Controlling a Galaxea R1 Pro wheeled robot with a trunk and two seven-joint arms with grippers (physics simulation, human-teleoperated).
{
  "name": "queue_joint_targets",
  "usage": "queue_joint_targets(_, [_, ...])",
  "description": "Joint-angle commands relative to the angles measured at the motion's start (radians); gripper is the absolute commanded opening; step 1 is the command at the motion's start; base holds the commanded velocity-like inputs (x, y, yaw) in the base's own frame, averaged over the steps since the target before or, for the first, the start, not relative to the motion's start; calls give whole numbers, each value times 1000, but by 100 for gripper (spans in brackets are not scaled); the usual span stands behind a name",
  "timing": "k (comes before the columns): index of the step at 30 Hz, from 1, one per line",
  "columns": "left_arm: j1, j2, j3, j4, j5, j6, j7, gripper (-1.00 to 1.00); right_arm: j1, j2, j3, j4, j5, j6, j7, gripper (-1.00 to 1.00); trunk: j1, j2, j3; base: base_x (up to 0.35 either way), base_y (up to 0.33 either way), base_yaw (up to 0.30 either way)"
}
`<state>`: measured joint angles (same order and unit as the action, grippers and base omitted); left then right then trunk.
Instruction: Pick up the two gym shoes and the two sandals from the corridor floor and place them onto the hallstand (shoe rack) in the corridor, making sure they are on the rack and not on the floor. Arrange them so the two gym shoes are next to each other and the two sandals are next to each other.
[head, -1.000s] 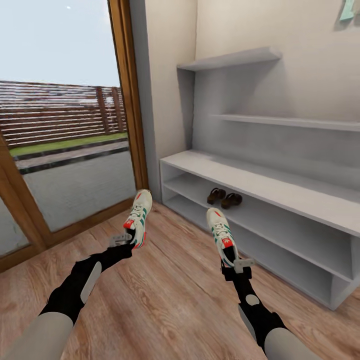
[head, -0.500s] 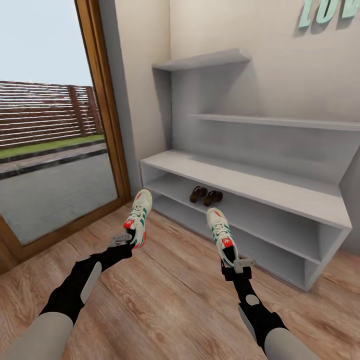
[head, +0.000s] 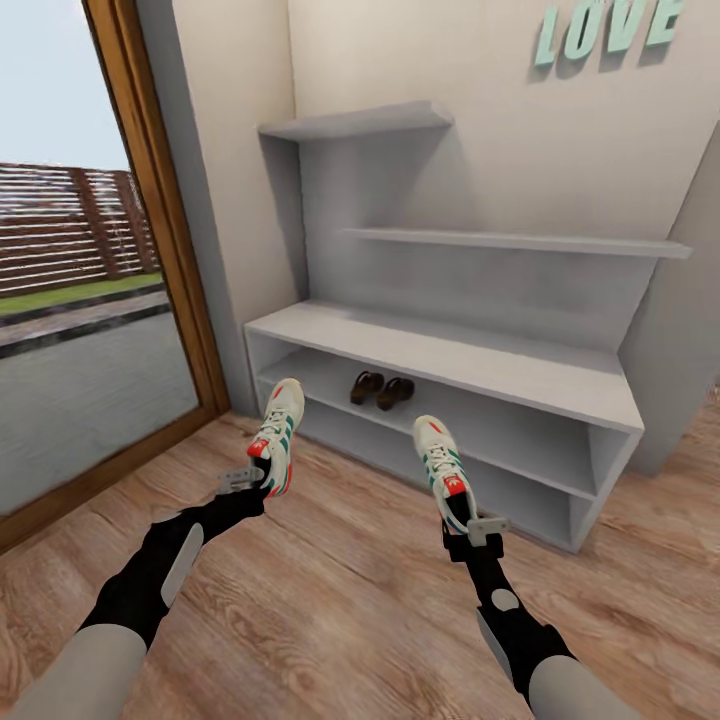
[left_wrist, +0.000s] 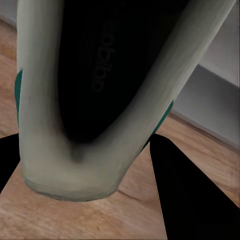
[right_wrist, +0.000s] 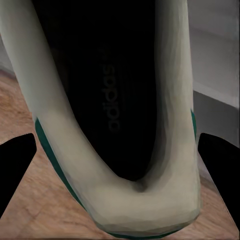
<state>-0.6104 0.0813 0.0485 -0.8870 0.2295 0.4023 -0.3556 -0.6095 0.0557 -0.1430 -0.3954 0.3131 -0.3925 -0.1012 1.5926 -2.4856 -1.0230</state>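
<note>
Left shoe (head: 277, 436): riding in the left gripper (head: 250, 482), held by the heel, toe pointing up and away toward the rack; clear of the floor.
Right shoe (head: 441, 466): riding in the right gripper (head: 468, 520), also held at the heel, toe aiming forward at the rack.
Left gripper: clamping the heel of its shoe; in its wrist view the shoe's dark opening (left_wrist: 100, 70) is sitting right between the fingers (left_wrist: 195, 200).
Right gripper: clamping the heel collar of its shoe; its wrist view is looking down into the insole (right_wrist: 110, 95).
Sandals (head: 381, 389): sitting side by side on the rack's middle tier, toward its left half, already off the floor.
Rack (head: 500, 375): standing against the far wall, ahead and slightly right of both arms; top of the low base is looking bare.
Key relation: both shoes are lying with their long axes pointing at the rack, well apart from each other. The right shoe is looking nearer the rack's open front; the left one is hanging over the floor (head: 330, 590) by the door frame (head: 160, 230).
Next move, as I judge it: carrying both forward and closing the gap between them, so they land next to each other.
</note>
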Motion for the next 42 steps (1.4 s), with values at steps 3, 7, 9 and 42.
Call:
queue_joint_targets(3, [0, 0, 2, -1, 8, 9, -3, -100, -1, 1, -6, 1, 11, -3, -3, -100, 0, 0, -1, 98, 107, -257])
queue_joint_targets(7, [0, 0, 2, -1, 8, 9, -3, -100, -1, 1, -6, 1, 11, -3, -3, -100, 0, 0, -1, 174, 253, -257])
queue_joint_targets(9, [0, 0, 2, -1, 8, 9, -3, -100, -1, 1, -6, 1, 11, -3, -3, -100, 0, 0, -1, 161, 228, -257])
queue_joint_targets(42, [0, 0, 2, -1, 8, 9, -5, -100, -1, 1, -6, 1, 11, -3, -3, -100, 0, 0, -1, 9, 97, -257])
